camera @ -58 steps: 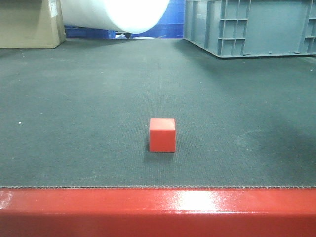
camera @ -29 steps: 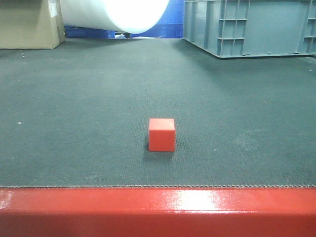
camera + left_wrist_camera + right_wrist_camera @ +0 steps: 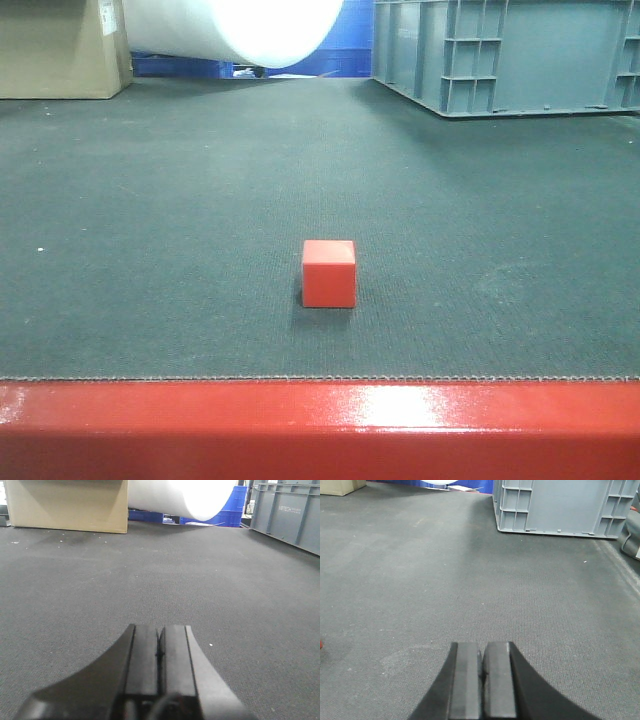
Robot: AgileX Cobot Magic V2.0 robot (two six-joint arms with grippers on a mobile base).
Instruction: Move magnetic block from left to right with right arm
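Front view: magnetic block is sitting alone on the dark mat, near the glossy red counter edge, roughly centred; grey crate is standing far right, cardboard box far left, white roll between them. Left wrist view: left gripper is hovering over bare mat, jaws pressed together, holding nothing. Right wrist view: right gripper is also sitting with jaws together and empty; a red sliver at the left border could be the block, cannot tell.

1 small matte red magnetic block, upright & flat on dark mat, near glossy red table edge
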